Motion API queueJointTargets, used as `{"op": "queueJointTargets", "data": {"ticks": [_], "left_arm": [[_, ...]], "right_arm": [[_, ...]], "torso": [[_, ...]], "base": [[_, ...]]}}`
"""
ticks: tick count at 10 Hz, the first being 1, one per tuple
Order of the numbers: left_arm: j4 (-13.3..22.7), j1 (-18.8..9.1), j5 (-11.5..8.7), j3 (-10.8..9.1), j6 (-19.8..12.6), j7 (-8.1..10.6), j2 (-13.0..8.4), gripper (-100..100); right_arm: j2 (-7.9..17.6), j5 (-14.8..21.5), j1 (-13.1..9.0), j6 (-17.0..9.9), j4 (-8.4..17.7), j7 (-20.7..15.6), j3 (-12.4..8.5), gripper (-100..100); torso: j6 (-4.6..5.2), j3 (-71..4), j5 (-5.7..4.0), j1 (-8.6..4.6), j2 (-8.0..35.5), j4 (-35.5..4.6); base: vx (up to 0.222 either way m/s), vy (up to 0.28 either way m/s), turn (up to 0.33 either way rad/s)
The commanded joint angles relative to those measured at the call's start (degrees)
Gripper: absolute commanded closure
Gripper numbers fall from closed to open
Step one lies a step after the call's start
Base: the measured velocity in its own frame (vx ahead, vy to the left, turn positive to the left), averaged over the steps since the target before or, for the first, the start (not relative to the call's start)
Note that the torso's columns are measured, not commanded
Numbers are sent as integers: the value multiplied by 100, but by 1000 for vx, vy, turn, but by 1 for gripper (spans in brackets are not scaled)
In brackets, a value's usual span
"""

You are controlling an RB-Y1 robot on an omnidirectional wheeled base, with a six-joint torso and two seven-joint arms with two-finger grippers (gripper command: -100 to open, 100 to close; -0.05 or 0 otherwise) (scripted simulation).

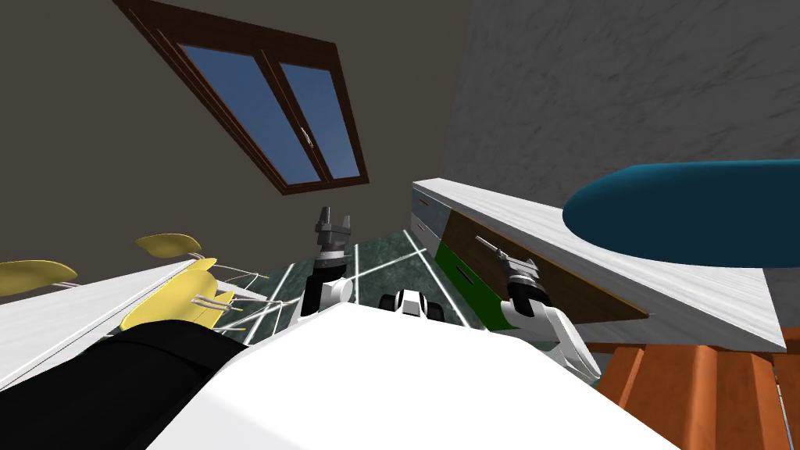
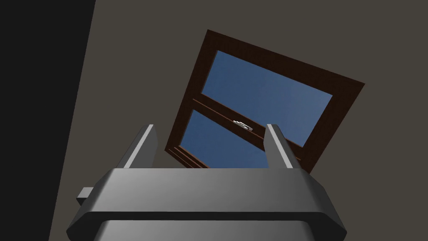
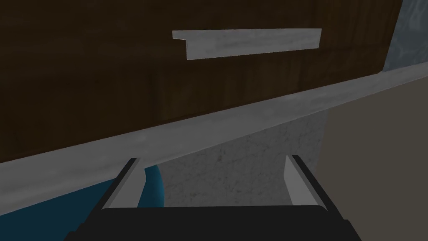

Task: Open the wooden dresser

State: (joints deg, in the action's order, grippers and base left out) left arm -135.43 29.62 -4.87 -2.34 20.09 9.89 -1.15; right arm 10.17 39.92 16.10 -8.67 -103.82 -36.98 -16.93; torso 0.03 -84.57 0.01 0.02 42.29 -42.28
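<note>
Approach stage: the right pincer (image 3: 211,180), spread wide and empty, faced the dark drawer front (image 3: 83,75) of the dresser (image 1: 578,289) at the robot's right, near its grey handle (image 3: 250,42), which the next move would likely need to grip.

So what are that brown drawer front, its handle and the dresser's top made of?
Drawer front: dark brown wood, matt, going by its faint grain. Handle: a pale grey bar with soft mottling; stone or painted metal, I can't tell. Top: grey-white slab with faint veining, stone-like, perhaps marble.
</note>
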Motion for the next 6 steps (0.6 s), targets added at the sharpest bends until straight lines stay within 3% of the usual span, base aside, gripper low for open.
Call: {"op": "queueJointTargets", "data": {"ticks": [1, 4, 5, 6], "left_arm": [[0, 0, 0, 0, 0, 0, 0, 0], [0, 0, 0, 0, 0, 0, 0, 0], [0, 0, 0, 0, 0, 0, 0, 0], [0, 0, 0, 0, 0, 0, 0, 0]], "right_arm": [[36, 372, -77, -250, 219, -166, -110, -100], [74, 868, -206, -646, 621, -436, -288, -100], [74, 969, -206, -646, 621, -436, -288, -100], [97, 1162, -267, -834, 829, -558, -371, -100]], "torso": [[-5, -2, 0, 2, -6, 1], [-1, 2, -1, 0, 3, -1], [-5, 2, 0, 2, 2, -1], [-1, 2, 0, -1, 3, -1]], "base": [[47, 18, 100], [46, 30, 133], [40, 32, 84], [50, 46, 146]]}}
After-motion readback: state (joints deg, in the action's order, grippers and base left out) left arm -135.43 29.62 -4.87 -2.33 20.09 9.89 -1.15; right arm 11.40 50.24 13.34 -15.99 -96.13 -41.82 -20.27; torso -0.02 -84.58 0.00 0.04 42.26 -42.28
